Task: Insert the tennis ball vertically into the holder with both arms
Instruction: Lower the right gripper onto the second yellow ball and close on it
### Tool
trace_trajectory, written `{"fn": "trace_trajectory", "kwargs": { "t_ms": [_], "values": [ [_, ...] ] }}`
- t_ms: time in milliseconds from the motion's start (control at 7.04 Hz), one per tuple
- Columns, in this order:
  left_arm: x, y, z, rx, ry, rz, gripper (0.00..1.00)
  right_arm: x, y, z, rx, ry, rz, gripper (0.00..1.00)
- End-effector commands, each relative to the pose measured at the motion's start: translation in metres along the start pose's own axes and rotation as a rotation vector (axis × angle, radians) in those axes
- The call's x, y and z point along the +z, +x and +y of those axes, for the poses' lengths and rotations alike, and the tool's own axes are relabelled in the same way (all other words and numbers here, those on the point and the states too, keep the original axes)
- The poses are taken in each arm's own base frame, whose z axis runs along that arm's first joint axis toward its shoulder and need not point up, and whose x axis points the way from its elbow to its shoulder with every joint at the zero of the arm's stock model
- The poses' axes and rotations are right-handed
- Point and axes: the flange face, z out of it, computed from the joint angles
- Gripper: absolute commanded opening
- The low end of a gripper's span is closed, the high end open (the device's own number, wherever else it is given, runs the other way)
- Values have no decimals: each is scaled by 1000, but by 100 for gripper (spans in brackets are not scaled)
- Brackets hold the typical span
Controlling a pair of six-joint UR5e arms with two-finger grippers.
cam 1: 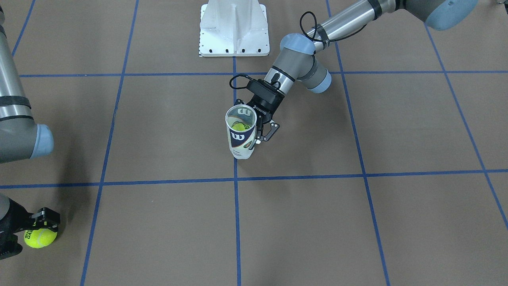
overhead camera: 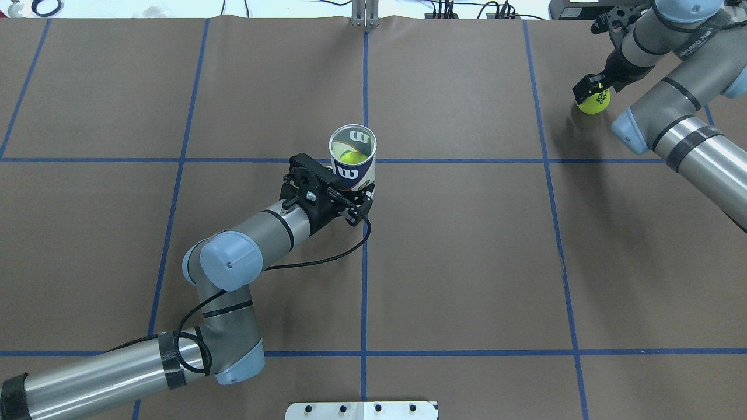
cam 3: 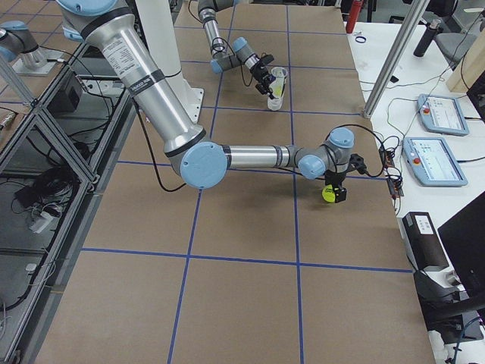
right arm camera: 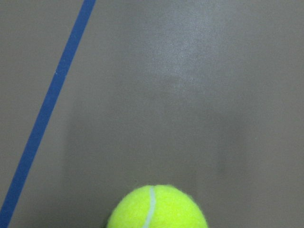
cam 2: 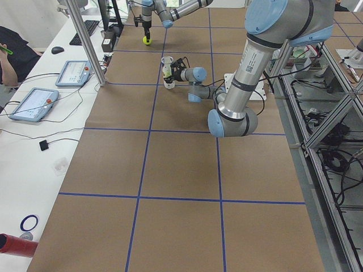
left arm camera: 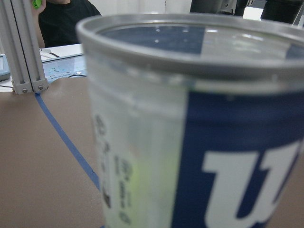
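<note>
1. Judging from how things lie, the task is partway done. One tennis ball (overhead camera: 349, 156) already rests at the bottom of the tennis-ball can (overhead camera: 357, 174), and a second tennis ball (overhead camera: 594, 101) is not yet in.
2. The can stands upright with its mouth open near the middle of the overhead frame. It sits on the brown surface (overhead camera: 467, 262) at a crossing of the blue tape lines (overhead camera: 364, 280). It looks to have room above the ball inside.
3. The left jaws, at the end of the left arm (overhead camera: 245, 233), are clenched on the can's body from the side, one on each flank, steadying it.
4. The second ball is at the upper right of the overhead frame, well apart from the can. I cannot tell whether it is on the surface or just above it.
5. The right jaws, on the right arm (overhead camera: 688, 134), sit over this ball, but I cannot tell whether they are closed on it. The right wrist view shows only the ball's top.
6. What is left, as I judge it, is to secure that ball, carry it across and lower it straight down through the can's open mouth.
</note>
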Motion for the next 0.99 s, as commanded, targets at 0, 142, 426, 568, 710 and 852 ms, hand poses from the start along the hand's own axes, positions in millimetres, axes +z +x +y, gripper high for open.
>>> {"fn": "trace_trajectory", "kwargs": {
  "t_ms": [0,142,426,568,710,852],
  "values": [
    [0,0,0,0,0,0,74,6,-3,2,-2,-8,2,80],
    [0,0,0,0,0,0,74,5,-4,1,-4,-7,0,1],
    [0,0,0,0,0,0,74,-39,-18,-23,-16,63,-42,0],
    [0,1,0,-1,0,2,74,-87,-29,-37,30,80,-184,0],
    [0,2,-1,-1,1,3,74,-132,-66,-45,95,103,-286,0],
    [0,1,1,0,-1,1,74,-163,-123,-48,167,121,-348,0]
  ]
}}
